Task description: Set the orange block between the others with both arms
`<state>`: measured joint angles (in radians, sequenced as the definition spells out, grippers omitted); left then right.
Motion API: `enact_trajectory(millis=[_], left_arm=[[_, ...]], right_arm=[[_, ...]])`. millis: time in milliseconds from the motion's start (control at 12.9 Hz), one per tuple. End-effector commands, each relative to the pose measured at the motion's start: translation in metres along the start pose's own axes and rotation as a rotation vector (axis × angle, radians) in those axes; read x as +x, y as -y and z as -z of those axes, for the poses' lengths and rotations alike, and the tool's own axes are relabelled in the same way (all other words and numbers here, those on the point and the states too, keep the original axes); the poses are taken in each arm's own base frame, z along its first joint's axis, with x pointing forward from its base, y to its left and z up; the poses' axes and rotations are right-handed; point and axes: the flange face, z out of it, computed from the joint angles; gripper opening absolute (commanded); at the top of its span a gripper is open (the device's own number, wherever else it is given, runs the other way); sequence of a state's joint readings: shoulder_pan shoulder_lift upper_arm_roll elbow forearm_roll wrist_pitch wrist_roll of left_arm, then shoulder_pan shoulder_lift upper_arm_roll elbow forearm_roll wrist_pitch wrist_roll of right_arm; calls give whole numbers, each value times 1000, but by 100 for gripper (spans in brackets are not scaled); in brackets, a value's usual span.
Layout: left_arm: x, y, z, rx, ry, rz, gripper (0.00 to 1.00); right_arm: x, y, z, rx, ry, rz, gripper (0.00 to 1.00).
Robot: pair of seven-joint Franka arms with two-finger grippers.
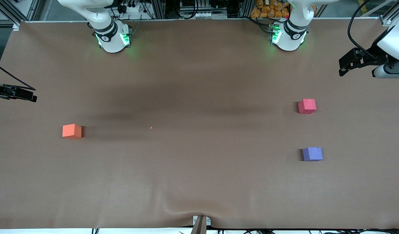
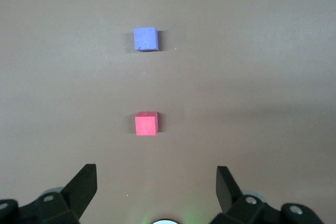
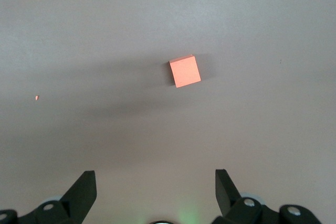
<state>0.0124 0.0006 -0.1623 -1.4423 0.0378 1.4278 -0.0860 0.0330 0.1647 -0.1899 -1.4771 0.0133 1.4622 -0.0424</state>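
The orange block (image 1: pixel 71 131) (image 3: pixel 185 71) lies alone on the brown table toward the right arm's end. Toward the left arm's end lie the others: a pinkish-red cube (image 1: pixel 306 106) (image 2: pixel 146 124) and, nearer to the front camera, a purple-blue cube (image 1: pixel 312 154) (image 2: pixel 146 39), with a gap between them. My right gripper (image 1: pixel 30 96) (image 3: pixel 156 178) hangs open and empty at the table's edge, apart from the orange block. My left gripper (image 1: pixel 343 66) (image 2: pixel 156 174) hangs open and empty at the other end, apart from the pinkish-red cube.
A tiny orange crumb (image 1: pixel 151 127) (image 3: pixel 37 97) lies mid-table. The brown cover (image 1: pixel 199 182) wrinkles near a small bracket (image 1: pixel 201 222) at the front edge. The two arm bases (image 1: pixel 113 39) (image 1: pixel 288 37) glow green along the back.
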Motion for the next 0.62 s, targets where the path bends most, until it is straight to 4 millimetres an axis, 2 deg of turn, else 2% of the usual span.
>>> enact_trajectory(millis=[0,233,388,543], left_arm=[[-4,-3,3,-14,3,13,100],[-4,-2,1,-14,6,14,100],[-4,-3,1,-14,6,14,100],[-4,-4,1,-14,6,13,100]], right_arm=[[-2,4,4,-12,-6,-13,100],[6,10,-2,-16,-20,-2,100],[20,15,-20,-20,-28,4,100],[36,16,-45,-27,-16,3,100]])
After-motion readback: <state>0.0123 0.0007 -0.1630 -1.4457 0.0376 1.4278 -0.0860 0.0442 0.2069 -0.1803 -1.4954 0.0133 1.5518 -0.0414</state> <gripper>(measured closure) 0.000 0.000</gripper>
